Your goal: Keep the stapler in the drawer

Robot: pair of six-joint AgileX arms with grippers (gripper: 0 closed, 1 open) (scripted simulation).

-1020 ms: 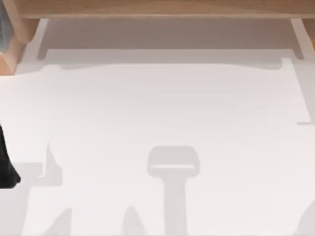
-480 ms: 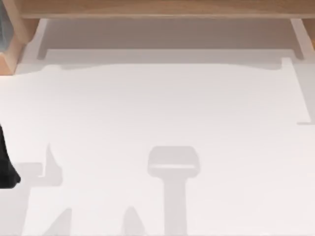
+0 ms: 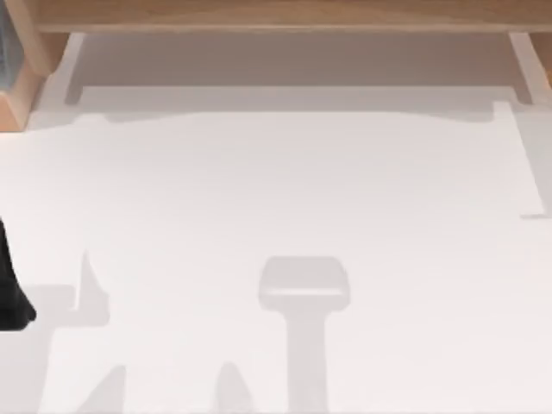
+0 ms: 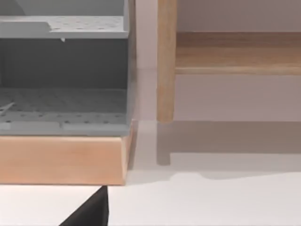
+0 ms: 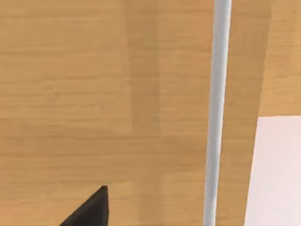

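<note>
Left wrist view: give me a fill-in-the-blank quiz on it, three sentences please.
The grey shelves rest on a ____ base.
The table in front of them is ____.
The left claw, low in front of that base, is ____.
Missing words: wooden; white; black.

Left arm (image 3: 10,285) cut off at the table's (image 3: 285,190) left edge.

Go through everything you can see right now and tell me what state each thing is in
White table: bare in the middle, with shadows on it.
Wooden frame: upright along the table's far edge.
Grey perforated shelf unit: standing on a wooden base.
Left arm: at the table's left edge.
</note>
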